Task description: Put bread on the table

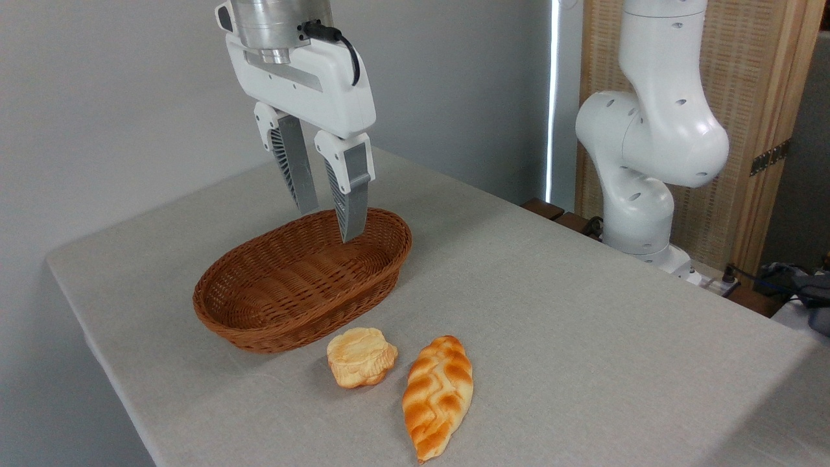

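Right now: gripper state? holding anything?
Gripper: open, holding nothing, hanging above the basket. The bread lies on the table.

The long, leaf-shaped braided loaf [438, 395] is glossy golden-orange with paler cream bands between its plaits. The small round scalloped bun [360, 356] is pale yellow-cream. The oval wicker basket [305, 285] is reddish brown in a ribbed weave. The counter [583, 311] is light grey, cloth-textured. The pincer [331, 224] has a white housing and grey ridged fingers.
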`<state>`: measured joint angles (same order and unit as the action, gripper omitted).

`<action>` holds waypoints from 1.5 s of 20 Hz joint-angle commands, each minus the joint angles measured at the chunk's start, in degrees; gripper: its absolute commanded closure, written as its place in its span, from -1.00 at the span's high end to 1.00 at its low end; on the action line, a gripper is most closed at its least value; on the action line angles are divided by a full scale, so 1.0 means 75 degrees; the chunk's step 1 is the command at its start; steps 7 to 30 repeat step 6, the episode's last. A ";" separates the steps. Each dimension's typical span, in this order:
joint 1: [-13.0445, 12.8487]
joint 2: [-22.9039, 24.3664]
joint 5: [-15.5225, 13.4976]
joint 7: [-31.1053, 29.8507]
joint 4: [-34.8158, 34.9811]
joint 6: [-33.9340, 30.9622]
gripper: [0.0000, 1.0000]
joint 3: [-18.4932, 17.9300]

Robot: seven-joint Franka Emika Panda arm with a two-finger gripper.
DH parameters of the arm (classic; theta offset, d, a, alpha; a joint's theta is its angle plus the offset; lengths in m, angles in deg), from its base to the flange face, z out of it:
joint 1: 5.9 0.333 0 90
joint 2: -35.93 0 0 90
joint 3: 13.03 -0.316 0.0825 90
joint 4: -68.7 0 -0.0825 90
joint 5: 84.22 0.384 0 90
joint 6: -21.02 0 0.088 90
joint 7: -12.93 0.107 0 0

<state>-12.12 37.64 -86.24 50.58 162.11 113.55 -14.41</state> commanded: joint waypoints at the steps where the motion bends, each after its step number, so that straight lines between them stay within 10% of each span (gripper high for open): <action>1: 0.0045 0.0041 0.0046 0.0019 -0.0044 -0.0267 1.00 0.0008; 30: 0.0045 0.0041 0.0023 0.0031 -0.0056 -0.0290 1.00 -0.0016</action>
